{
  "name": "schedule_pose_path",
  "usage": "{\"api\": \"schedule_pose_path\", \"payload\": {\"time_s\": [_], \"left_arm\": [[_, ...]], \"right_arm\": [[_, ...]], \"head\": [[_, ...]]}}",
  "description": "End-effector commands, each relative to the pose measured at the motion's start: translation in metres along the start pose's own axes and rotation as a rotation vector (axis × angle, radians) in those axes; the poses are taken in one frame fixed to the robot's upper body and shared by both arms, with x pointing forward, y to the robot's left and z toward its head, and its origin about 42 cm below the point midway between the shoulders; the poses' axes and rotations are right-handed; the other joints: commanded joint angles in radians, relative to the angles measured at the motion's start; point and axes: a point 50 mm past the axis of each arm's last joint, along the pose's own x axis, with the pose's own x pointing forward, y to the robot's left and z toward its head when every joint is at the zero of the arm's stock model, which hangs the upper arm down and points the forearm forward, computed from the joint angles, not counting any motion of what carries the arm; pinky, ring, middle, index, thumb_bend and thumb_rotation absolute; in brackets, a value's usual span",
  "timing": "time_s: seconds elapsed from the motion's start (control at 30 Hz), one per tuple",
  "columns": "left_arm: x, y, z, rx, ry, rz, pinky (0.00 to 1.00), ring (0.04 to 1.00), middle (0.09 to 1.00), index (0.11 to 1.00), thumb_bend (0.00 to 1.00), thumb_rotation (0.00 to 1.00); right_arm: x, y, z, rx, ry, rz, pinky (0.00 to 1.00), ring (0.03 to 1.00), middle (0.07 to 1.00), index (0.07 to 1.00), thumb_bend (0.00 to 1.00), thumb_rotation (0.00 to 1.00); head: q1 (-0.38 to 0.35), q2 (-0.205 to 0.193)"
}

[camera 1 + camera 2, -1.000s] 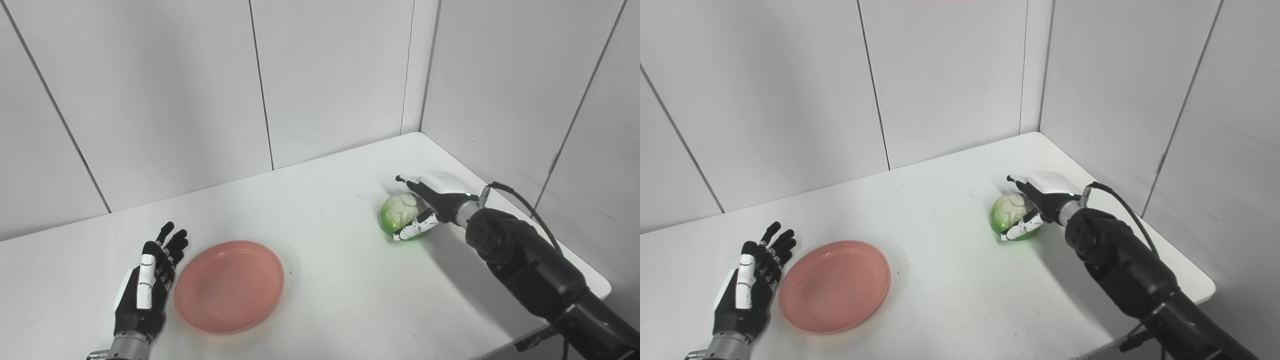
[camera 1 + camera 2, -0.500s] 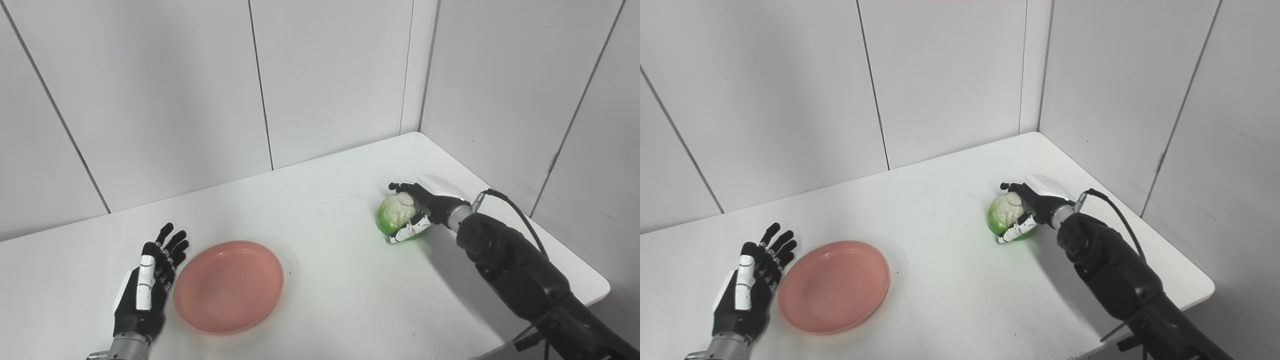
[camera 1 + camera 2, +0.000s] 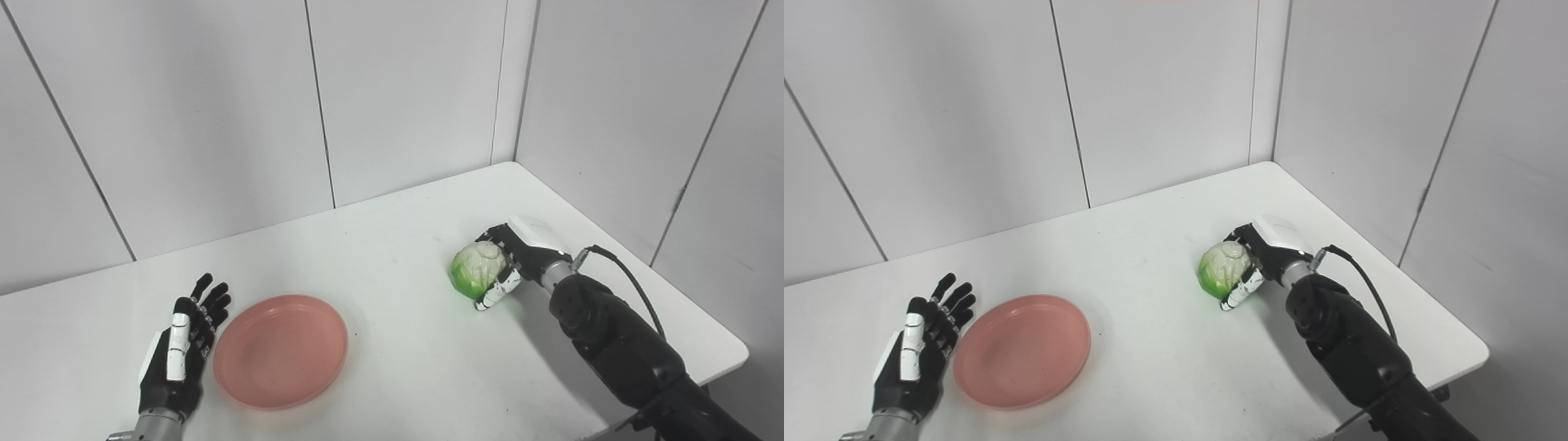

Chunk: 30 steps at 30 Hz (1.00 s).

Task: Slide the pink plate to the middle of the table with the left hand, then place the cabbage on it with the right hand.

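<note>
The pink plate [image 3: 280, 350] lies flat on the white table [image 3: 404, 361], left of its middle. Just left of the plate's rim my left hand [image 3: 180, 349] rests open, fingers straight and spread, holding nothing. On the right side of the table my right hand [image 3: 517, 260] is shut on the cabbage [image 3: 478, 269], a round green and white head. Its fingers curl over the far side and its thumb lies along the near side. Whether the cabbage still touches the tabletop, I cannot tell.
Grey panelled walls [image 3: 398, 92] close in the table at the back and right, meeting in a corner. The table's right edge [image 3: 735, 352] runs close beside my right forearm [image 3: 612, 343], which trails a black cable.
My right hand closed its fingers around the cabbage and carried it a little to the left, toward the plate. The left hand and the plate stayed where they were.
</note>
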Motion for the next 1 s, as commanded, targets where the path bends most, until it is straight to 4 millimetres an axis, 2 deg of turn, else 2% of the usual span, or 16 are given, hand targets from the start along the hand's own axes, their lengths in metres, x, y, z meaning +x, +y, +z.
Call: {"api": "schedule_pose_path", "payload": {"time_s": [0.0,0.1,0.17,0.2,0.3,0.4,0.5,0.57,0.63,0.7,0.97], "left_arm": [[-0.017,-0.005,-0.021,-0.037,0.049,0.014,0.96,0.921,0.907,0.918,0.75,1.0],[-0.018,-0.008,-0.021,-0.047,0.052,0.017,0.95,0.923,0.907,0.917,0.76,1.0],[-0.018,-0.013,-0.02,-0.055,0.05,0.02,0.95,0.922,0.906,0.917,0.75,1.0],[-0.018,-0.015,-0.019,-0.056,0.051,0.021,0.95,0.922,0.904,0.914,0.75,1.0],[-0.019,-0.023,-0.018,-0.061,0.059,0.024,0.95,0.922,0.901,0.912,0.76,1.0],[-0.019,-0.033,-0.017,-0.061,0.059,0.023,0.95,0.924,0.904,0.916,0.75,1.0],[-0.019,-0.042,-0.015,-0.048,0.06,0.03,0.95,0.915,0.901,0.911,0.76,1.0],[-0.02,-0.048,-0.014,-0.044,0.057,0.03,0.96,0.92,0.905,0.914,0.76,1.0],[-0.019,-0.053,-0.015,-0.035,0.054,0.036,0.96,0.922,0.906,0.916,0.76,1.0],[-0.019,-0.059,-0.015,-0.024,0.053,0.039,0.96,0.927,0.909,0.918,0.76,1.0],[-0.016,-0.067,-0.014,-0.013,0.036,0.06,0.96,0.936,0.919,0.928,0.74,1.0]], "right_arm": [[0.003,-0.024,0.008,-0.013,-0.068,-0.094,0.43,0.454,0.5,0.487,0.52,0.0],[-0.003,-0.029,0.021,0.027,-0.13,-0.135,0.42,0.443,0.499,0.5,0.52,0.0],[-0.011,-0.032,0.04,0.06,-0.194,-0.166,0.42,0.438,0.495,0.509,0.52,0.0],[-0.014,-0.033,0.048,0.065,-0.214,-0.175,0.42,0.434,0.493,0.516,0.52,0.0],[-0.022,-0.035,0.072,0.107,-0.303,-0.189,0.42,0.431,0.492,0.521,0.52,0.0],[-0.027,-0.034,0.086,0.145,-0.364,-0.183,0.4,0.425,0.489,0.526,0.52,0.0],[-0.031,-0.027,0.105,0.179,-0.422,-0.163,0.4,0.428,0.489,0.522,0.52,0.0],[-0.032,-0.022,0.117,0.201,-0.453,-0.136,0.42,0.44,0.497,0.504,0.52,0.0],[-0.032,-0.015,0.129,0.23,-0.495,-0.107,0.42,0.44,0.497,0.504,0.52,0.0],[-0.031,-0.008,0.138,0.234,-0.53,-0.091,0.41,0.431,0.495,0.512,0.52,0.0],[-0.02,0.013,0.172,0.248,-0.629,-0.026,0.41,0.431,0.494,0.513,0.52,0.0]], "head": [[0.013,0.0],[0.053,0.005],[0.097,0.011],[0.097,0.011],[0.177,0.02],[0.258,0.033],[0.301,0.038],[0.368,0.047],[0.39,0.05],[0.453,0.056],[0.503,0.063]]}}
